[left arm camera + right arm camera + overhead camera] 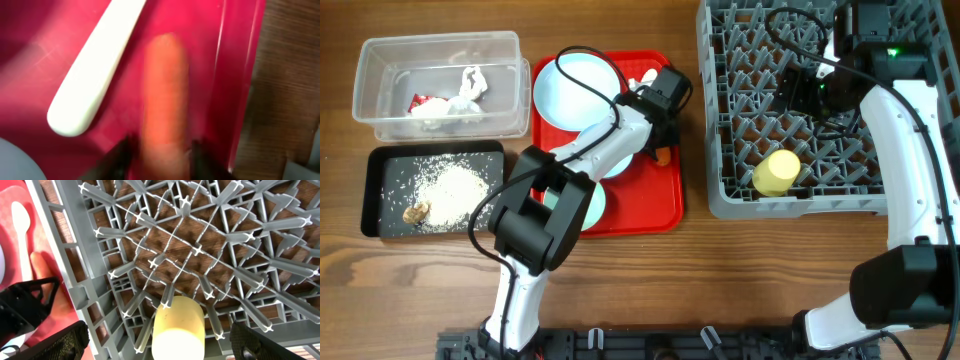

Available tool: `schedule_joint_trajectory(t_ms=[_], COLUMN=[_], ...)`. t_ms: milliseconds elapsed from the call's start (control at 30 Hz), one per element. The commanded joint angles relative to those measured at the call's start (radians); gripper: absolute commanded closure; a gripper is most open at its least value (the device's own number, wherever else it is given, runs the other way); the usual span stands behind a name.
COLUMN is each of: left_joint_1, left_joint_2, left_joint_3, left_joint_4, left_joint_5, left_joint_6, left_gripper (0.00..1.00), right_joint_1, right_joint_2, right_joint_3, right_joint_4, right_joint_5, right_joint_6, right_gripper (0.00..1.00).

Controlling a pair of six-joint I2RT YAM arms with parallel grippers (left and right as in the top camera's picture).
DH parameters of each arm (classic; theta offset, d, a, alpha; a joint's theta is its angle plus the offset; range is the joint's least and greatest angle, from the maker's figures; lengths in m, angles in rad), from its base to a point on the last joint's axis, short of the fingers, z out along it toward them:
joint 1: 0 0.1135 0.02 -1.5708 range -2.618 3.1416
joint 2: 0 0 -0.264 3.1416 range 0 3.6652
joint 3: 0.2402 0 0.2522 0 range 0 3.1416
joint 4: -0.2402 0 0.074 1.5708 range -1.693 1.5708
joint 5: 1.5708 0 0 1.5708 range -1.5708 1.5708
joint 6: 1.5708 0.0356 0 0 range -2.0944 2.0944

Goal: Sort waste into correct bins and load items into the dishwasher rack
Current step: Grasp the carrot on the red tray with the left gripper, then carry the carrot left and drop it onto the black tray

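Left end effector (pixel 162 152) parted narrowly, straddling orange carrot (pixel 165 85) on red tray (pixel 235 60) (view blurred). Right end effector (pixel 159 330) wide open over yellow cup (pixel 178 320) in dishwasher rack (pixel 62 255).

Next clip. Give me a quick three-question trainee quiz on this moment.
1. True or false: the yellow cup sits in the grey rack.
2. What lies between the fingers of the left gripper? A) spoon B) carrot C) tissue
3. Fill in: the rice lies in the ___.

Key: 1 true; 2 B; 3 black tray.
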Motion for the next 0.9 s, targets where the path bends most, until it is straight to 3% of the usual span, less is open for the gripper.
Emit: schedule_joint_trajectory(t_ms=[0,267,567,733,867], left_joint_1=[0.006,0.008,0.068,0.158,0.314], left_joint_2=[0.024,-0.010,-0.338,-0.526,-0.609], left_joint_3=[0.015,0.016,0.153,0.153,0.153], left_joint_4=[0.006,-0.004,-0.224,-0.359,-0.540], left_joint_5=[-0.028,0.024,0.019,-0.090,-0.210], left_joint_6=[-0.021,-0.020,0.085,0.085,0.084], left_gripper=[0.79,0.82,0.86,0.85,0.85], right_joint_1=[0.003,0.003,0.003,0.003,0.003], right_joint_2=[-0.034,-0.034,-0.034,-0.034,-0.034], right_joint_3=[0.015,0.015,0.015,0.015,0.015], right_joint_4=[-0.007,-0.014,-0.008,-0.007,0.003], right_joint_5=[0.000,0.000,-0.011,-0.015,-0.029], right_joint_6=[-0.021,-0.024,-0.028,-0.027,-0.027], right_gripper=[0.07,0.07,0.06,0.05,0.06])
